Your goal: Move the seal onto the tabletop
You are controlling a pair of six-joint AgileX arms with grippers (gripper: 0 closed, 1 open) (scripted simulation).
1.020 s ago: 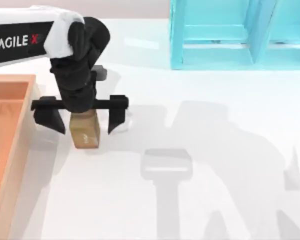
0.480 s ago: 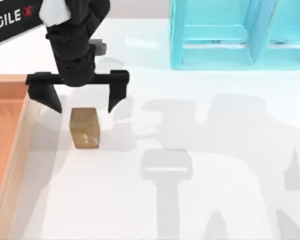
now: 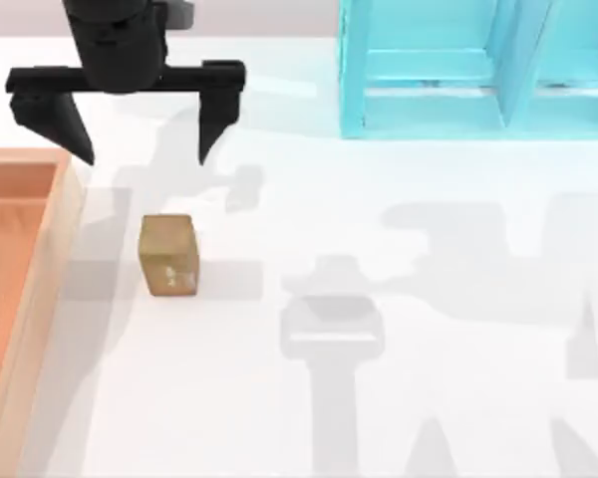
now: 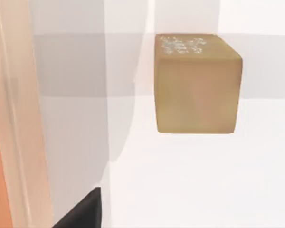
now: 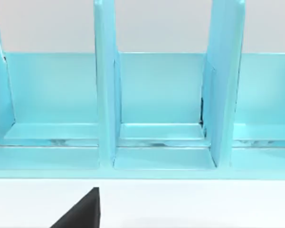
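The seal (image 3: 168,255) is a small tan-brown block with pale marks, resting on the white tabletop (image 3: 399,329) just right of the wooden tray. The left wrist view looks down on the seal (image 4: 197,85), with the tray wall beside it. My left gripper (image 3: 138,129) hangs open above and behind the seal, at the back left of the table, its black fingers spread wide and holding nothing. A dark fingertip (image 5: 80,211) of the right gripper shows at the edge of the right wrist view.
An orange-brown wooden tray (image 3: 40,289) lies along the table's left edge. A turquoise shelf unit (image 3: 478,70) stands at the back right, its compartments facing the right wrist camera (image 5: 156,109). Arm shadows fall across the middle of the table.
The left gripper, open around the seal a second ago, has risen and drawn back toward the rear of the table. The seal stays where it was on the tabletop.
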